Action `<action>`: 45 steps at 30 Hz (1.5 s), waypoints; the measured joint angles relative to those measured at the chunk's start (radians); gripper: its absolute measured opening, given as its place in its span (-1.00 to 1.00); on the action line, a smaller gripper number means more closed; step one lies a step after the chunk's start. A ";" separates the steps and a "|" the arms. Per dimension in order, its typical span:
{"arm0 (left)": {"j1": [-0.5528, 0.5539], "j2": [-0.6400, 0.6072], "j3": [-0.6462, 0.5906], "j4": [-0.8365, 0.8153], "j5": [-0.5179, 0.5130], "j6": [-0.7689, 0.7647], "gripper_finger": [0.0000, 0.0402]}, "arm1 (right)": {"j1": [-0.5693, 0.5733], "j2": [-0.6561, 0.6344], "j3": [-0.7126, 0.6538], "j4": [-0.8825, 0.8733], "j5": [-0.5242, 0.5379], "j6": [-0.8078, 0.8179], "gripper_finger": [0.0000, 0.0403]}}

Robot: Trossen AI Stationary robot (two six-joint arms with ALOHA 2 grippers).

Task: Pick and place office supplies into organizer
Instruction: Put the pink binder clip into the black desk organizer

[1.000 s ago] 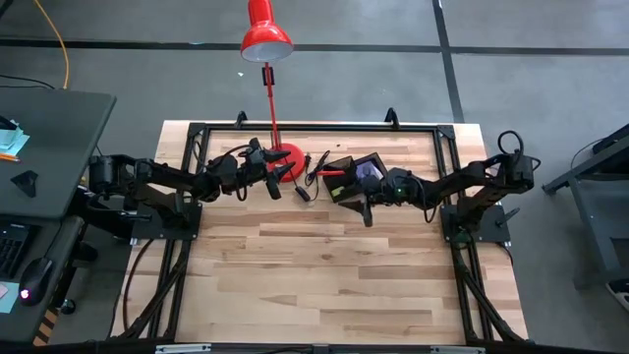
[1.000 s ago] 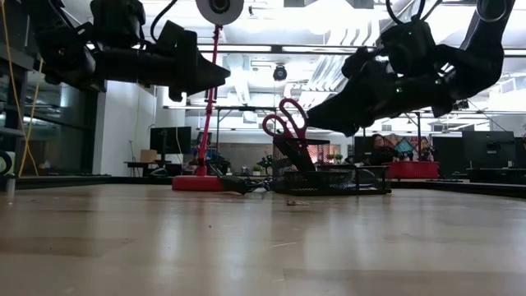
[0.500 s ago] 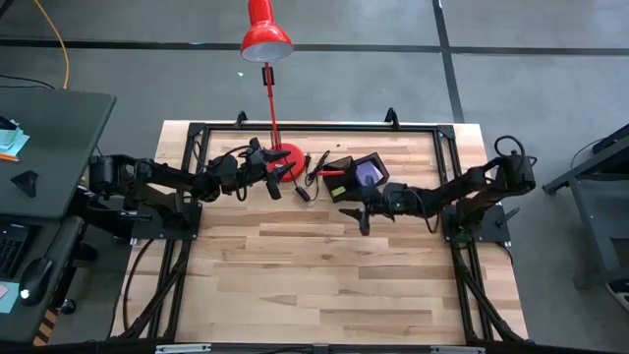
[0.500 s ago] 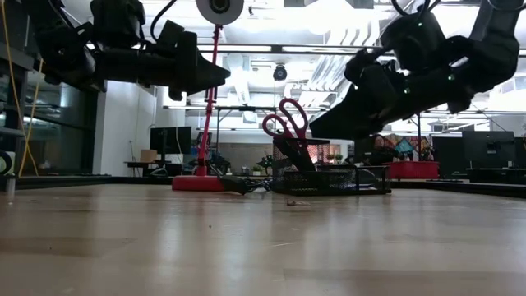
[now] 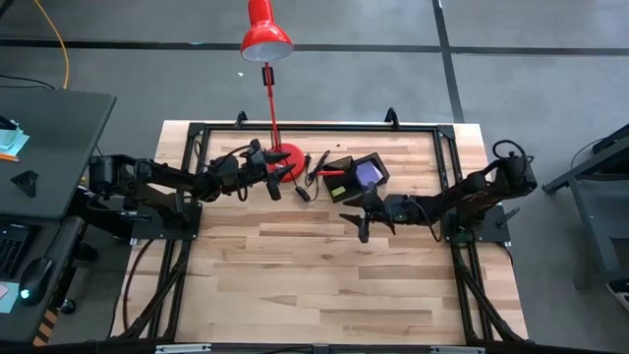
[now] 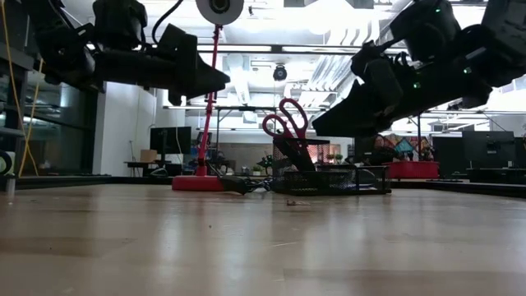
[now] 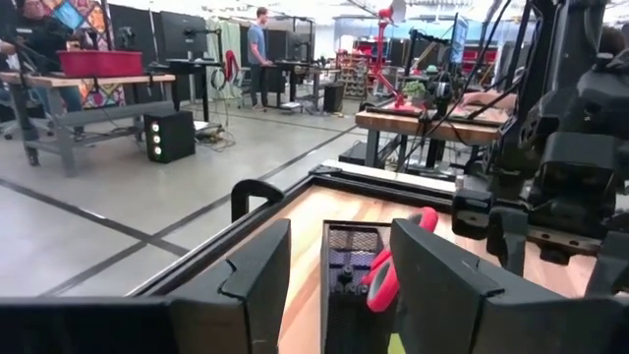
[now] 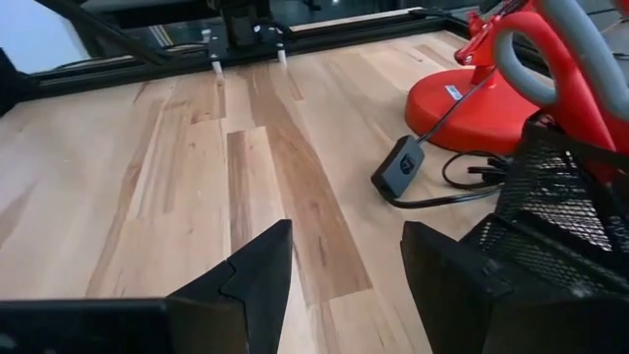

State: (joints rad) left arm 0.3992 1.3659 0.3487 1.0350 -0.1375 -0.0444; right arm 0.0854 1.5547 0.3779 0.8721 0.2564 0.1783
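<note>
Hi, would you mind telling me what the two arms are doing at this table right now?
The robot is sorting office supplies into the black mesh organizer at the table's far side. The red-handled scissors stand upright in it, and a purple-blue pad lies inside. The right gripper hangs open and empty above bare table, nearer the camera than the organizer. The left gripper waits, open and empty, beside the red lamp's base.

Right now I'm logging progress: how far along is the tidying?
Done: scissors stand in the organizer, with a purple pad. In hand: nothing; right gripper and left gripper are open, empty. I see no supplies left loose on the table.
</note>
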 joint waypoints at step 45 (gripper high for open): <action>0.000 0.000 0.001 -0.061 0.041 -0.025 -0.16 | 0.232 0.436 0.271 -0.041 0.237 0.136 -0.09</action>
State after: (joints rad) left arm 0.3992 1.3659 0.3496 0.9740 -0.0963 -0.0692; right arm 0.3176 1.9911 0.6487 0.8316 0.4931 0.3140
